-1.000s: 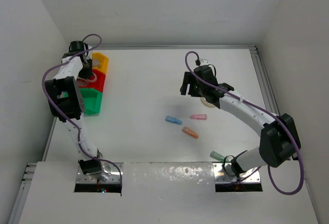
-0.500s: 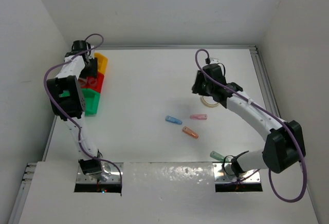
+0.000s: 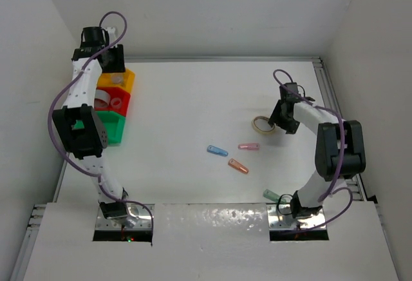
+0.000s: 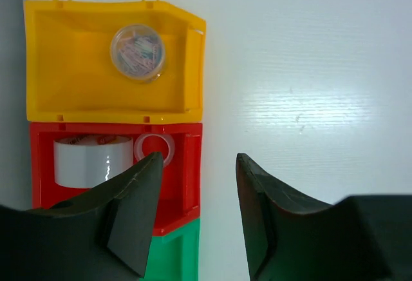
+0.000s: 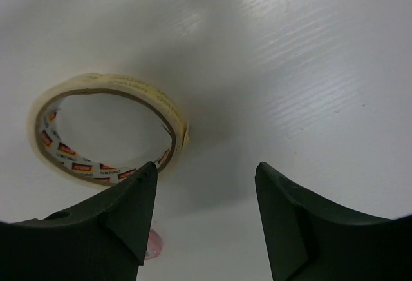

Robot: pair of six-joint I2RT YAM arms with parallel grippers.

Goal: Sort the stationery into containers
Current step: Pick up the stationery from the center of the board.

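White surface (image 5: 309, 68), beige tape ring (image 5: 170, 116) at ten o'clock of released right hand (image 5: 206, 171): probably light, stiff, best pinched across its wall.

White table (image 3: 193, 100) enclosed by plain white walls (image 3: 193, 10).

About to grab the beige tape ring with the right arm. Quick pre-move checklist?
1. Right tool open and empty: ok.
2. Beige tape ring centred in that tool's gap: not ok, it lies mostly off to one side.
3. Ring apart from the pink capsule: ok.
4. Left tool open and empty: ok.
5. Room in the red bin beside the white roll: cannot tell.
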